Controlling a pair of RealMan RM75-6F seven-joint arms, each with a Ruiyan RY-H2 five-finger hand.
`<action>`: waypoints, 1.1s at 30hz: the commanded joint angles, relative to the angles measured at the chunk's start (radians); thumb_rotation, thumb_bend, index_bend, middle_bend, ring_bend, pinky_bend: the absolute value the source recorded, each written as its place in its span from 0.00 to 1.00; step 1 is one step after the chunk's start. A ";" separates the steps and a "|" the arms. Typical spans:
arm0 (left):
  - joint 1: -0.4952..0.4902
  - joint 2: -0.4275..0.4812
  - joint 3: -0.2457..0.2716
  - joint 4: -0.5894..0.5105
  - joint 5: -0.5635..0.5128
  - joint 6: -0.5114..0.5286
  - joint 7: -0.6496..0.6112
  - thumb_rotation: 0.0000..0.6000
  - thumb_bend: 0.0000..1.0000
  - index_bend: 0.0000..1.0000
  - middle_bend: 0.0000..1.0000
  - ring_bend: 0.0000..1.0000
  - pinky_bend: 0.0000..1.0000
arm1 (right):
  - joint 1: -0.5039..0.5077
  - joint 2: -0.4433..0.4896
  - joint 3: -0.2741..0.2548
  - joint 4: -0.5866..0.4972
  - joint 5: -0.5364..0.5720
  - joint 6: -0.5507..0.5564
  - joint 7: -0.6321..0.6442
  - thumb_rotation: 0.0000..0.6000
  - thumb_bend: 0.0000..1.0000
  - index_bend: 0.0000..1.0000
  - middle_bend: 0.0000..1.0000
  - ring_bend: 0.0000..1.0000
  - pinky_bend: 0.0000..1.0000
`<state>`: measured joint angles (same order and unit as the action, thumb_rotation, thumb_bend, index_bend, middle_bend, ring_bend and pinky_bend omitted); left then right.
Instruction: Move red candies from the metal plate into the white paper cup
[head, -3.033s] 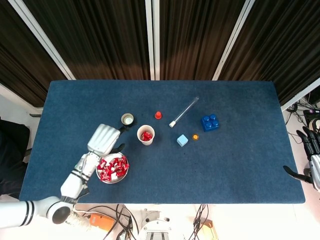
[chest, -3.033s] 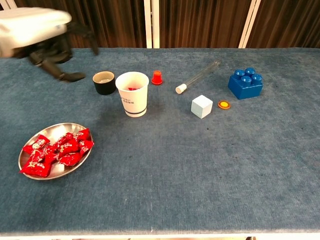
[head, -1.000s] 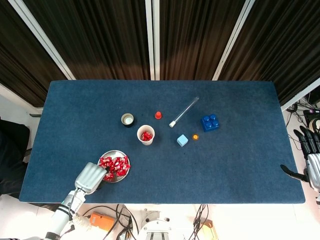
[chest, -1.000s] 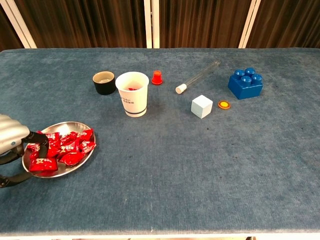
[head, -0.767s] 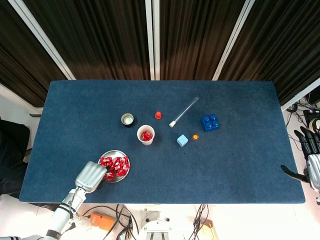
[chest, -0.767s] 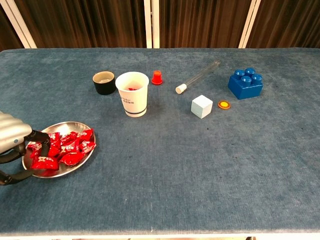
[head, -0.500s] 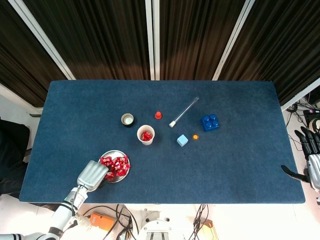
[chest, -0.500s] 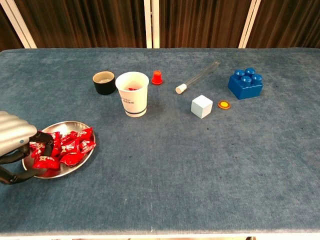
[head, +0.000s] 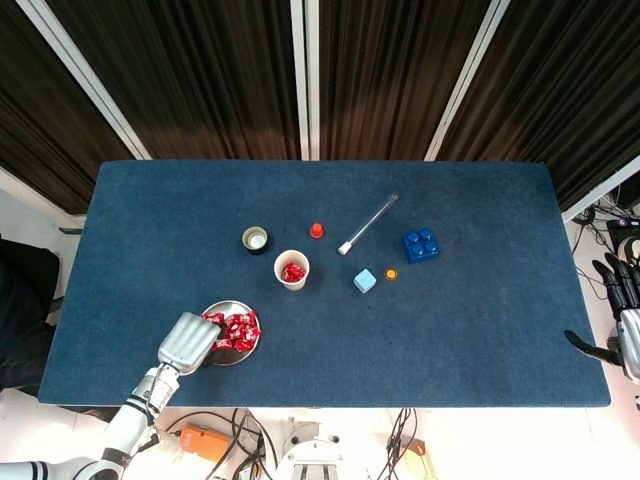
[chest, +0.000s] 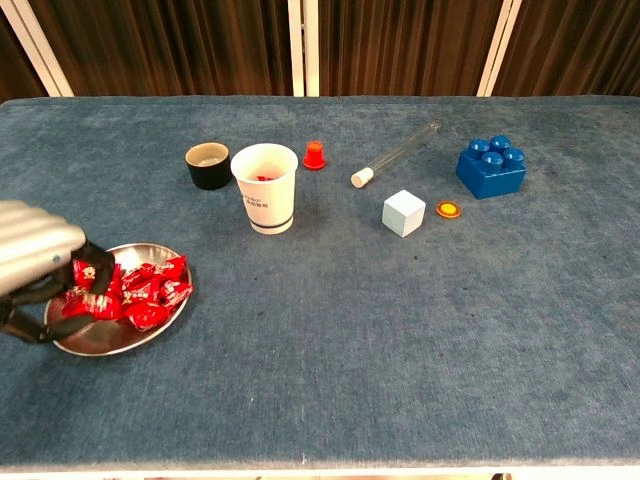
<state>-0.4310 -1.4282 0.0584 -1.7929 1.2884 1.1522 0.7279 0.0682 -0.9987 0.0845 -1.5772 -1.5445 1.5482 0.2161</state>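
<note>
**Left hand down in the candy plate**

The metal plate (chest: 100, 340) sits at the near left of the blue table (chest: 400, 330), and it carries a heap of red candies (chest: 140, 285) piled toward its far side, the near part of the dish showing bare metal. Further in, past the plate, stands the white paper cup (chest: 265, 190), upright, and the head view looks straight down into it: red candy (head: 292, 271) lies at the bottom. Just left of the cup is a small dark cup (chest: 208, 165) with a pale inside; what it holds I cannot make out.

Now the left hand (chest: 35, 265): it is over the left half of the plate, fingers (chest: 95, 270) curled down into the candies and touching them. Whether a candy is actually pinched, the pictures do not settle. The right hand (head: 625, 320) hangs off the right edge of the table, well apart from everything, fingers spread and holding nothing.

Elsewhere on the cloth: a small red cap (chest: 314, 155), a test tube (chest: 395, 152), a pale blue cube (chest: 404, 212), an orange disc (chest: 448, 209) and a blue building block (chest: 491, 167).
</note>
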 joint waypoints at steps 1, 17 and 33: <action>-0.006 0.023 -0.037 -0.036 0.026 0.026 -0.044 1.00 0.36 0.58 0.93 0.85 0.83 | 0.000 0.000 0.001 -0.001 -0.001 0.001 -0.001 1.00 0.28 0.00 0.03 0.00 0.00; -0.246 -0.065 -0.319 -0.008 -0.141 -0.100 -0.097 1.00 0.35 0.58 0.93 0.85 0.83 | -0.018 0.003 -0.003 -0.003 0.005 0.018 0.002 1.00 0.28 0.00 0.03 0.00 0.00; -0.410 -0.183 -0.352 0.146 -0.423 -0.134 0.010 1.00 0.30 0.44 0.93 0.85 0.83 | -0.025 0.003 -0.002 0.001 0.008 0.020 0.010 1.00 0.28 0.00 0.03 0.00 0.00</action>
<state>-0.8267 -1.6017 -0.2970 -1.6565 0.8875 1.0156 0.7218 0.0438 -0.9961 0.0823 -1.5758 -1.5363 1.5685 0.2266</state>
